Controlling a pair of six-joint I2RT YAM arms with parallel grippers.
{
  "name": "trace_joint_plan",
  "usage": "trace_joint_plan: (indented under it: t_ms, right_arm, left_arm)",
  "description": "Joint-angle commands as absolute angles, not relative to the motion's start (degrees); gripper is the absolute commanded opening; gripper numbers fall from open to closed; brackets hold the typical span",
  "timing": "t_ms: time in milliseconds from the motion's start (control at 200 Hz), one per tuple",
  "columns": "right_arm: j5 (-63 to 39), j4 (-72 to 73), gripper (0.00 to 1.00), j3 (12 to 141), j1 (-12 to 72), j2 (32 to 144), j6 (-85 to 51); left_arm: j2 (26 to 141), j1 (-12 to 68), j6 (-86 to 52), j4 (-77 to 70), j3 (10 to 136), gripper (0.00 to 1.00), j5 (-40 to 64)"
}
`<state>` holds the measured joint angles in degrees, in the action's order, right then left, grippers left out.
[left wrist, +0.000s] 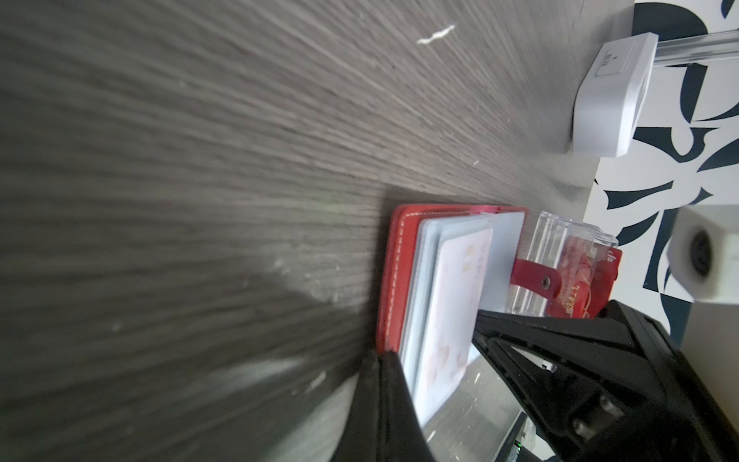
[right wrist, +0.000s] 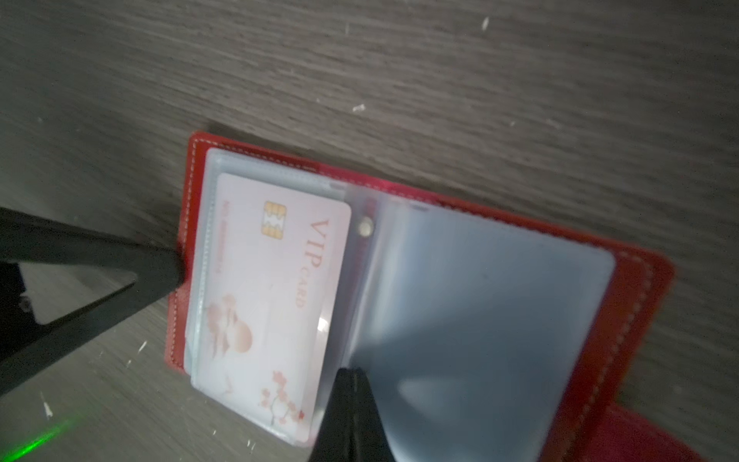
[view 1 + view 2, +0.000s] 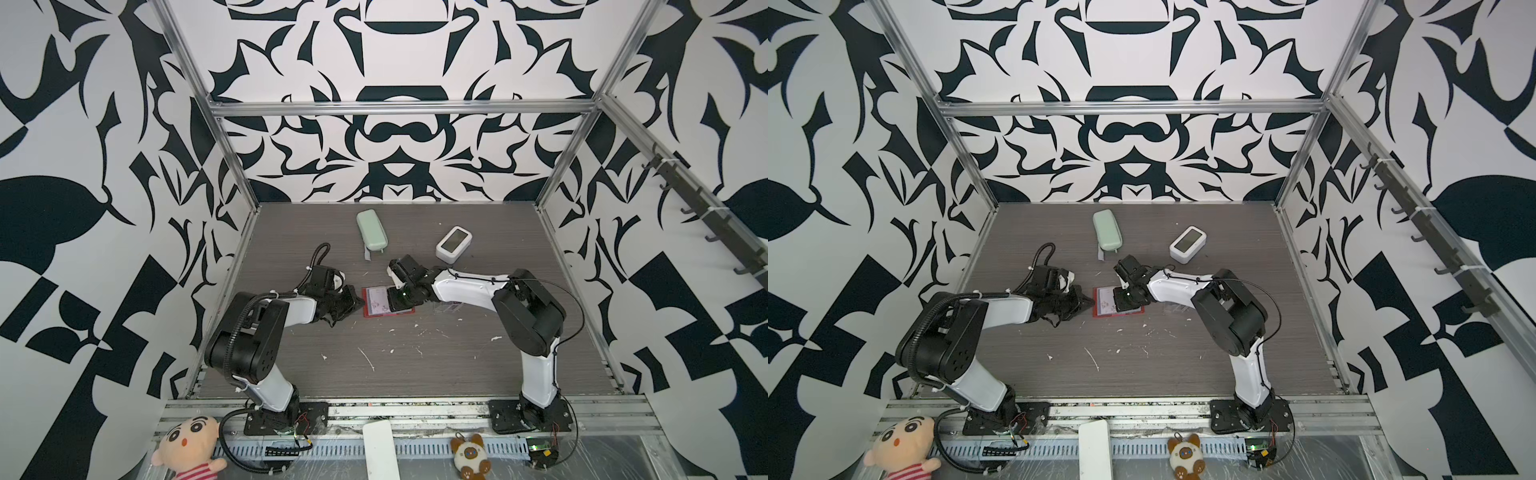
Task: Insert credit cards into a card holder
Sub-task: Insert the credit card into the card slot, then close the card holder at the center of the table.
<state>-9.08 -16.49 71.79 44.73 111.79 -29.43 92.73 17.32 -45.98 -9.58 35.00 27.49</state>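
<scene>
The red card holder [image 3: 368, 313] [image 3: 1098, 313] lies open on the table, its clear sleeve pages up. A whitish-pink VIP credit card [image 2: 276, 288] [image 1: 452, 300] sits in the sleeve on its left half. My left gripper [image 3: 362, 303] [image 1: 386, 354] is shut, and its fingertips [image 2: 168, 266] rest on the outer edge of the left cover. My right gripper [image 2: 352, 374] [image 3: 392, 307] is shut, tips against the edge of a raised clear page [image 2: 480, 312] near the spine. I cannot tell whether it pinches that page. A red card [image 1: 600, 280] stands in the clear acrylic stand [image 1: 560, 240].
The acrylic stand [image 3: 446, 307] sits just right of the holder, under the right forearm. A mint-green case [image 3: 371, 230] and a white device with a screen [image 3: 454, 244] lie farther back. White scraps dot the table in front of the holder.
</scene>
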Motion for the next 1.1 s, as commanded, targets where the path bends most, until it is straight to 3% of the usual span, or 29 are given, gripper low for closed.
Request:
trace_joint_plan:
  t_ms: [0,450,800,900,1090]
  right_arm:
    - [-7.04,-18.25,0.15,71.63,45.09,105.94,-29.57]
    - [5.26,-30.19,0.45,77.00,45.44,104.07,-27.45]
    - [4.56,-30.83,0.48,81.52,45.62,111.01,-26.98]
    - [5.04,-31.72,0.41,82.58,45.70,112.24,-26.89]
    - [5.09,-31.23,0.11,81.21,45.70,111.46,-27.17]
  left_arm:
    - [89.04,17.54,-43.84,-4.34,35.84,0.00,25.62]
    - [81.95,17.67,-39.69,9.05,40.25,0.00,21.70]
    - [80.30,18.36,-39.37,12.15,41.38,0.00,21.55]
    - [80.11,18.46,-39.37,12.95,41.69,0.00,21.10]
    - [79.67,19.38,-38.45,16.30,43.18,0.00,17.70]
